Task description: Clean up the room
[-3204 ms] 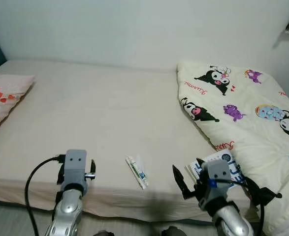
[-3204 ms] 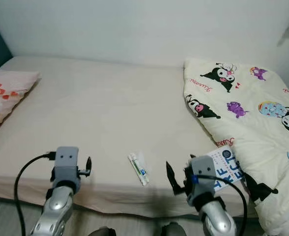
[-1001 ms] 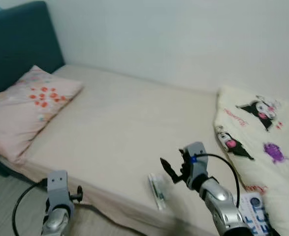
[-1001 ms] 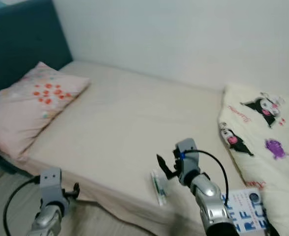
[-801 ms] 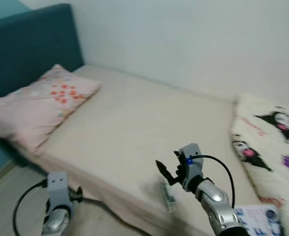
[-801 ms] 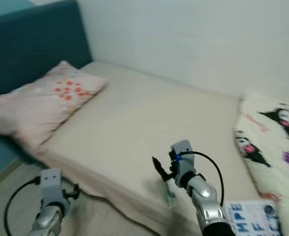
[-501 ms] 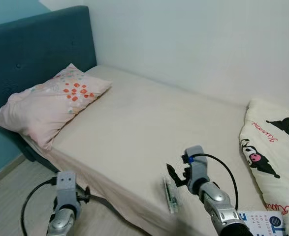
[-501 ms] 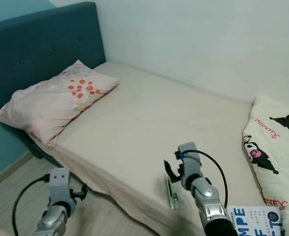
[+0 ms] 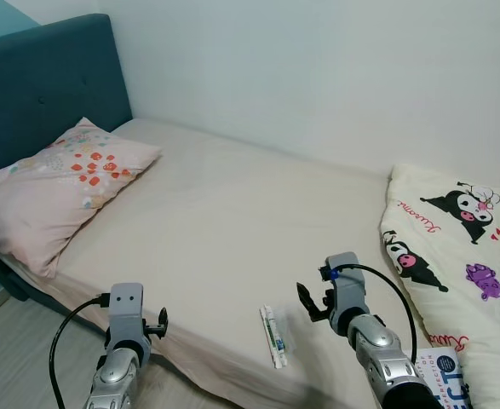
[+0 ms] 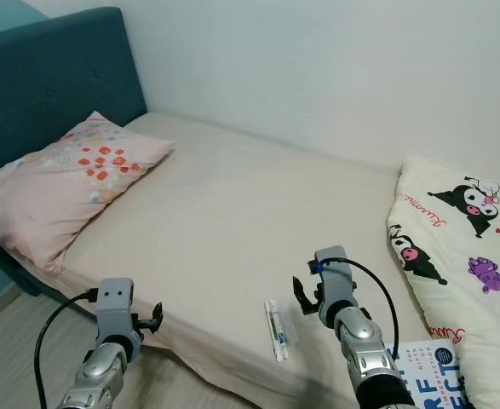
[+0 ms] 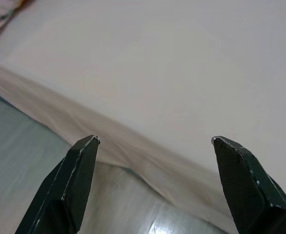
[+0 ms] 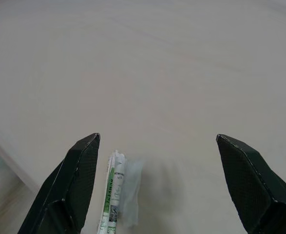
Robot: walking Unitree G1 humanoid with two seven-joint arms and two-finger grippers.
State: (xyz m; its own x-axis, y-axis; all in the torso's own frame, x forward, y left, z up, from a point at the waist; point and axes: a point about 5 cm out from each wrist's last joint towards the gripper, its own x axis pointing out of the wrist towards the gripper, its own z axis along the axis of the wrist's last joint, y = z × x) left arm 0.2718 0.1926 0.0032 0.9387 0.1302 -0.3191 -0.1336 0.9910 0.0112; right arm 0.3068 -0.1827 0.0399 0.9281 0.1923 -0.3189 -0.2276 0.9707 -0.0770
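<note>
A white tube with green print (image 9: 272, 336) lies on the beige bed sheet (image 9: 232, 213) near the front edge. My right gripper (image 9: 309, 302) hovers just right of it and a little farther back, open, with nothing between its fingers. In the right wrist view the tube (image 12: 114, 190) lies close to one finger (image 12: 79, 180). My left gripper (image 9: 160, 322) is well above the bed near its front edge, open and empty, with the sheet edge and grey floor (image 11: 45, 170) ahead of it. A white and blue book (image 10: 424, 375) lies at the front right corner.
A cream quilt with cartoon figures (image 9: 454, 256) is bunched on the bed's right side. At the left end a pink flowered pillow (image 9: 54, 192) rests against a dark teal headboard (image 9: 37, 85). A white wall runs behind the bed. Wooden floor (image 10: 11, 341) shows at front left.
The camera has swung back to the right, so the pillow and headboard sit further left. My right gripper, which was over the tube, now hangs just right of it. Both stay open.
</note>
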